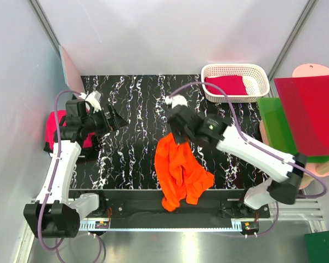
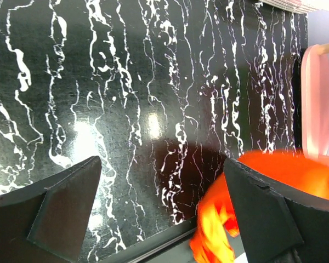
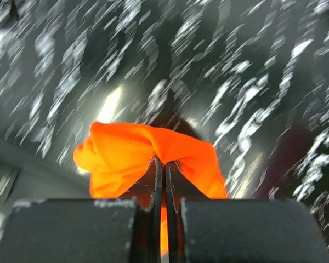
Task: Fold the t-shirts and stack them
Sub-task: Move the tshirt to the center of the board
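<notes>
- My right jaws are clamped shut on a bunched fold of the bright orange cloth t-shirt [image 1: 181, 172]. The right wrist view shows cloth bulging out on both sides of the closed tips.
- From that pinch the t-shirt trails back toward me. Its long axis runs from the middle of the black, white-veined marble-pattern bench [image 1: 131, 98] to the near edge. There its lower end droops over onto the rail between my 2 bases.
- My left jaws stand wide open and hold nothing. They hover over the left side of the bench, well apart from the t-shirt, which lies to their right. The left wrist view shows orange just past the right-hand finger [image 2: 263, 219].
- The right arm [image 1: 252, 150] is the nearer 1, since it already has the cloth. The left arm [image 1: 63, 159] must travel right across bare bench to reach it.
- I judge the coming move turns on that crumpled, lengthwise hang. The free lower end by the near edge looks like the part my left jaws could take, coming in across the long axis so the cloth can be spread flat.
- 1 folded crimson t-shirt [image 1: 226, 85] sits in the white lattice plastic basket [image 1: 230, 67] at the far right corner.
- 1 magenta-pink t-shirt [image 1: 54, 127] lies bundled beside my left arm.
</notes>
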Robot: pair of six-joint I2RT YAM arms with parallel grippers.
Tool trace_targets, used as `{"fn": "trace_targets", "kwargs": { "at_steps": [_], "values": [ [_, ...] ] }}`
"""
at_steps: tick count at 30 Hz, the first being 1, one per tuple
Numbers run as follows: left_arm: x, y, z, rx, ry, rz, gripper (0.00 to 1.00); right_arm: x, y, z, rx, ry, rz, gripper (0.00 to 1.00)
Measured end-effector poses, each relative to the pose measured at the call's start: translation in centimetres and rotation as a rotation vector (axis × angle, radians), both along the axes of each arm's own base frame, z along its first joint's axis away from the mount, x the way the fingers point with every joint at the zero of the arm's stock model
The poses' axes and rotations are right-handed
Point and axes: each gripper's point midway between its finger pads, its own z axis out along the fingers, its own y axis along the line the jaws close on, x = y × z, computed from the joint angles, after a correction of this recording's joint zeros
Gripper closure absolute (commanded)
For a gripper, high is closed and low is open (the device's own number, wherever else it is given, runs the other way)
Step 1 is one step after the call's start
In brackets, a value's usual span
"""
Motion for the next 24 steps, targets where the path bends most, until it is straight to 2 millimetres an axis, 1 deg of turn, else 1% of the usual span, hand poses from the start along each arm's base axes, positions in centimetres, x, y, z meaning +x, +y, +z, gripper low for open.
{"fn": "trace_targets", "kwargs": {
  "at_steps": [1,5,7,8,9,10,11,12,13,15,17,19,22,24],
  "values": [
    [0.0,-0.2,0.0,-0.001,0.001,-0.003,0.01,2.1,-0.3,-0.5,-0.010,-0.017,-0.036,1.00],
    [-0.1,-0.9,0.1,-0.011,0.004,-0.015,0.01,8.9,-1.0,-2.4,-0.052,-0.066,-0.131,1.00],
    [-0.1,-1.7,0.0,-0.024,0.004,-0.037,0.01,12.6,-0.5,-3.4,-0.090,-0.088,-0.160,1.00],
    [-0.1,-2.4,-0.1,-0.027,0.009,-0.055,0.01,14.6,0.2,-3.8,-0.113,-0.109,-0.171,1.00],
    [0.0,-3.0,-0.5,-0.027,0.018,-0.077,0.01,16.6,1.0,-4.3,-0.135,-0.140,-0.186,0.98],
    [0.0,-3.8,-1.1,-0.023,0.034,-0.105,0.01,18.2,1.6,-4.9,-0.164,-0.164,-0.199,0.72],
    [0.0,-4.5,-1.6,-0.016,0.046,-0.129,0.01,20.0,2.2,-5.3,-0.195,-0.195,-0.213,0.61],
    [-0.1,-5.4,-2.3,-0.004,0.069,-0.159,0.01,21.3,2.9,-5.7,-0.210,-0.220,-0.227,0.33],
    [-0.1,-6.3,-3.2,0.015,0.096,-0.198,0.01,22.8,3.3,-6.1,-0.246,-0.252,-0.242,0.01],
    [0.1,-7.5,-4.7,0.068,0.141,-0.252,0.01,25.6,4.0,-6.2,-0.303,-0.327,-0.276,0.00],
    [0.5,-8.7,-5.6,0.111,0.168,-0.308,0.01,26.8,3.7,-6.0,-0.345,-0.368,-0.303,0.00],
    [1.3,-9.3,-6.0,0.131,0.165,-0.341,0.01,27.2,2.9,-5.7,-0.369,-0.381,-0.322,0.00],
    [2.1,-9.6,-5.7,0.127,0.134,-0.353,0.01,27.4,1.4,-4.3,-0.388,-0.405,-0.353,0.00],
    [2.7,-10.0,-4.8,0.082,0.100,-0.359,0.01,26.5,-0.2,-3.6,-0.409,-0.402,-0.365,0.00]
  ]
}}
